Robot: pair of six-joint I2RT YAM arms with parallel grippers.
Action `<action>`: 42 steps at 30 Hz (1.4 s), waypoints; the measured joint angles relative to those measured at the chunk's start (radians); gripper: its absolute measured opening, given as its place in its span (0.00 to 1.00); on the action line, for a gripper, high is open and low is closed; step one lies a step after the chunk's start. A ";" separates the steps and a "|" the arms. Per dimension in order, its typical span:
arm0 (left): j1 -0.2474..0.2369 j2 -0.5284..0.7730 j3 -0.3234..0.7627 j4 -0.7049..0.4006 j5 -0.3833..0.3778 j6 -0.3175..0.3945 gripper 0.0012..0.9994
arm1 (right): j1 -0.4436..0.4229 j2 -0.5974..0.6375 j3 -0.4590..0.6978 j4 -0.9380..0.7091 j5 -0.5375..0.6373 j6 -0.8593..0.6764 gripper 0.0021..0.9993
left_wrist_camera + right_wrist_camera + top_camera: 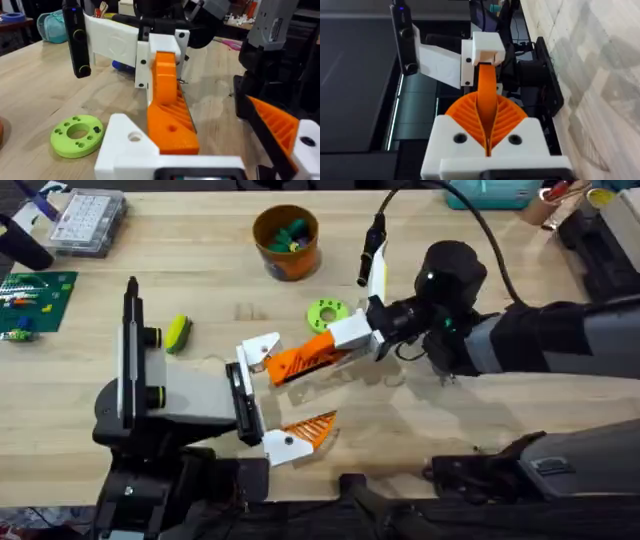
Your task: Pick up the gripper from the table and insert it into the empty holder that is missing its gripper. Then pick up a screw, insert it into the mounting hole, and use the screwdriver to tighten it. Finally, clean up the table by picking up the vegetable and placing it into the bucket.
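We see the right pincer (352, 338) closed on the gripper (305, 360), its own orange pads pressed flat on either side of the orange finger in the right wrist view. The gripper's orange body is in this grasp, and its base end points away toward the left pincer (268, 395). That left pincer stands open: one mount carries the paler orange finger (312, 427), the other white holder (260, 350) is bare, and the gripper's base end lies against it. We judge the pick-up done and the insertion under way but not seated.

Just beyond the right pincer, on the side away from the bases, lies the lime-green disc (326, 313). Farther out the bucket (286, 241) sits on the tabletop (420, 440), already holding small coloured items. The vegetable (178, 333) rests on the far side of the left pincer, well apart from the bucket. We judge the screw, tightening and clean-up steps all remain.
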 joint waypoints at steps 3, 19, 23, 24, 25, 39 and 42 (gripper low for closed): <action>0.000 0.000 0.000 0.000 0.000 0.000 0.99 | 0.000 0.000 0.000 0.005 -0.003 0.002 0.01; 0.000 0.000 0.000 0.000 0.000 0.000 0.99 | 0.000 0.000 0.000 0.026 -0.004 0.013 0.01; 0.000 0.000 0.000 0.000 0.000 0.000 0.99 | 0.000 0.000 0.000 0.025 0.003 0.020 0.01; 0.000 0.000 0.000 0.000 0.000 0.000 0.99 | 0.000 0.000 0.000 0.025 0.005 0.024 0.01; 0.000 0.000 0.000 0.000 0.000 0.000 0.99 | 0.000 0.000 0.000 0.025 0.006 0.028 0.01; 0.000 0.000 0.000 0.000 0.000 0.000 0.99 | 0.003 0.000 0.000 0.025 0.044 0.058 0.01; 0.000 0.000 0.000 0.000 -0.002 0.000 0.99 | 0.009 0.000 0.000 0.026 0.057 0.060 0.01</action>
